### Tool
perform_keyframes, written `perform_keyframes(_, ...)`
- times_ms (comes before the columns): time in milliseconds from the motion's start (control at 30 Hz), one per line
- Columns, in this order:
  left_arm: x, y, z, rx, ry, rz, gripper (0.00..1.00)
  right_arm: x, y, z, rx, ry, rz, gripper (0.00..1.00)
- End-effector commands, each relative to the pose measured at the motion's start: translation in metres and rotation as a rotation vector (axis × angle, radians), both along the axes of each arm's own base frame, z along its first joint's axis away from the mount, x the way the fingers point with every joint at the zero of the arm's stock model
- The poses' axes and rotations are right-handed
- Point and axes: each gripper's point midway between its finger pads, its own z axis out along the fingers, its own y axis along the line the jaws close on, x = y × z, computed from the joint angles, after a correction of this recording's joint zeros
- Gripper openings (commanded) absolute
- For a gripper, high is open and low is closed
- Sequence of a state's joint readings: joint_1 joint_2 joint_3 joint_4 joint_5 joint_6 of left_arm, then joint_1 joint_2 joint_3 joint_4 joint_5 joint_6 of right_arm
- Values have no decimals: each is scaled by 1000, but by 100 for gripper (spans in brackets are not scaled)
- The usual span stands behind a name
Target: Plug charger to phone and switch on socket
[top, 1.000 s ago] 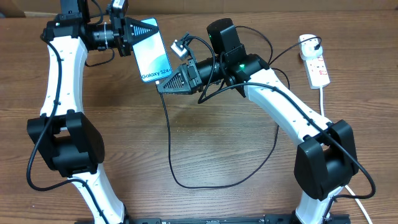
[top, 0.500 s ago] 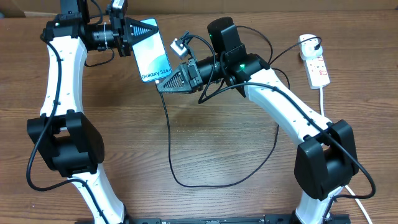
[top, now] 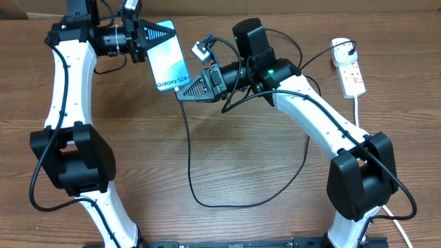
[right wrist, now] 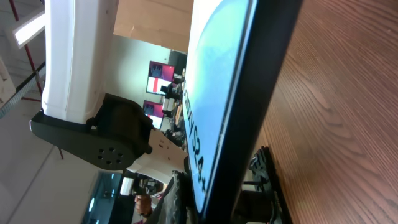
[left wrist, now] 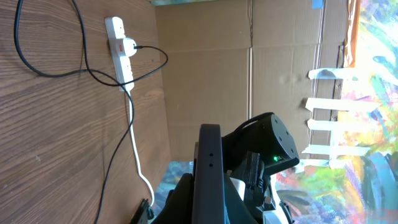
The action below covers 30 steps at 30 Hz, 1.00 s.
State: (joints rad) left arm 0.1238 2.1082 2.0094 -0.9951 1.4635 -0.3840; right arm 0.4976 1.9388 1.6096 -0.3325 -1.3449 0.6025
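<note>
The phone (top: 171, 58) is held up off the table, its light blue screen facing up and the "Galaxy S24+" end toward the right arm. My left gripper (top: 153, 43) is shut on its far end. In the left wrist view the phone (left wrist: 208, 162) is a dark edge clamped between the fingers of the left gripper (left wrist: 208, 194). My right gripper (top: 182, 95) is shut on the charger (top: 187, 151) and sits right at the phone's near short edge. The phone (right wrist: 217, 93) fills the right wrist view above my right gripper (right wrist: 227, 190); the connector tip is hidden. The white socket (top: 350, 69) lies at the far right.
The black cable loops across the wooden table (top: 241, 158) and runs to a plug (top: 342, 47) in the socket (left wrist: 119, 59). A thick white cord (top: 358, 103) trails from the socket toward the right arm's base. A cardboard wall (left wrist: 205, 62) stands behind the table.
The right arm has shifted slightly to the right, its gripper staying at the phone's near edge. The left arm and the phone have not moved.
</note>
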Motion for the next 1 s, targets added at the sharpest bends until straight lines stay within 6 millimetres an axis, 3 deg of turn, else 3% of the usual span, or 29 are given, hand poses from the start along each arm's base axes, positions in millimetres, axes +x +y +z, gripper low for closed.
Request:
perform_keyframes(0,-8,-7,22,-35,-66,-37,4,-1,0,-6,-5,10,3,4)
perform_keyframes(967,-8,-7,22,-33,-73,-37,4,-2,4,-9,-16,-3,-2,4)
